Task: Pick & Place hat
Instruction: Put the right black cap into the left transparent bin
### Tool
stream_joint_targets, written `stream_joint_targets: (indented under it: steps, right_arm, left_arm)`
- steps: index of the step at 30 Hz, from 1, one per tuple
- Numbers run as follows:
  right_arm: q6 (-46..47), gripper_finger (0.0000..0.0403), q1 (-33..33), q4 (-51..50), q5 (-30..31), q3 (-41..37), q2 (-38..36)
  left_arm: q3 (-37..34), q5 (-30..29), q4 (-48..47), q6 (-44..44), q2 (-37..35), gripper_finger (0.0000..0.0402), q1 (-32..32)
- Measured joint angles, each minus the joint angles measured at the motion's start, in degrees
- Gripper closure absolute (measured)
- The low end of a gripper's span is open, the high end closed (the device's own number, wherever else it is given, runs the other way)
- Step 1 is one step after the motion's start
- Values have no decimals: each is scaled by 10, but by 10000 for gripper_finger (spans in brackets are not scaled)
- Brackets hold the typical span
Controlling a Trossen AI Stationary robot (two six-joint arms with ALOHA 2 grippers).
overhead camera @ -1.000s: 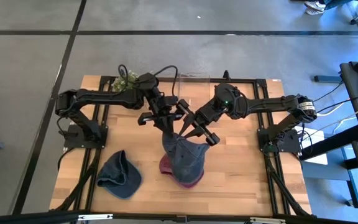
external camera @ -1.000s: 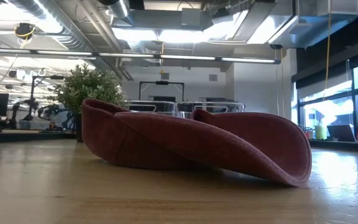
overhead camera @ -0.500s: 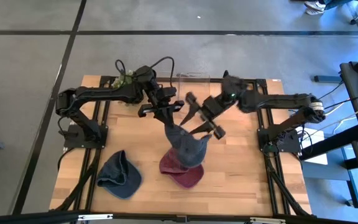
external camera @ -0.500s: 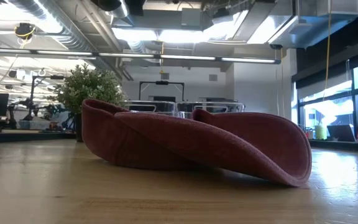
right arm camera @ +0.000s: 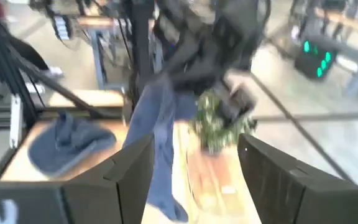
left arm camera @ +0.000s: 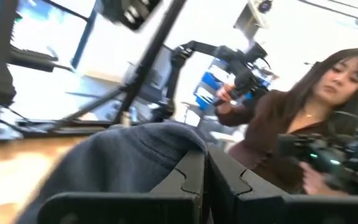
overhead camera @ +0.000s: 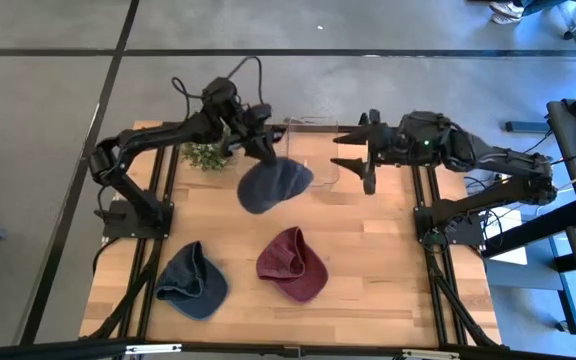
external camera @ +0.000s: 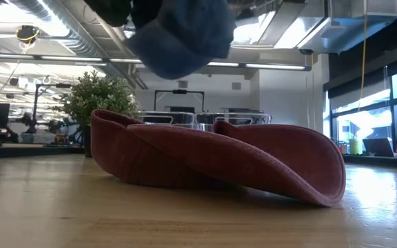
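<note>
Above table back | blue hat [overhead camera: 272,184] gripped tight & held up by left claw [overhead camera: 264,147] | right claw [overhead camera: 360,158] spread wide nearby, nothing held | red hat [overhead camera: 292,264] lying on table [overhead camera: 388,270]

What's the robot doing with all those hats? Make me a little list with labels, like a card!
Held hat: blue-grey hat, hanging in the air from the left gripper, above the table
Left gripper: shut on the hat's edge
Right gripper: open, empty, near the table's far edge
Red hat: lying on the table, nobody touching it
Dark blue hat: lying near the table's front left corner
Plant: by the far edge
</note>
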Motion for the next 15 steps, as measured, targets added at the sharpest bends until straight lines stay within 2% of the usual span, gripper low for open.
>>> stream_joint_targets:
  steps: [5,10,15]
  right_arm:
    - [13,174,0,-43,14,-27,8]
    - [27,175,2,-43,14,-96,10]
    - [40,175,2,13,33,-151,9]
  left_arm:
    - [0,2,-1,58,0,398,56]
    - [0,-13,-2,112,0,398,108]
    - [0,-16,-2,149,0,398,159]
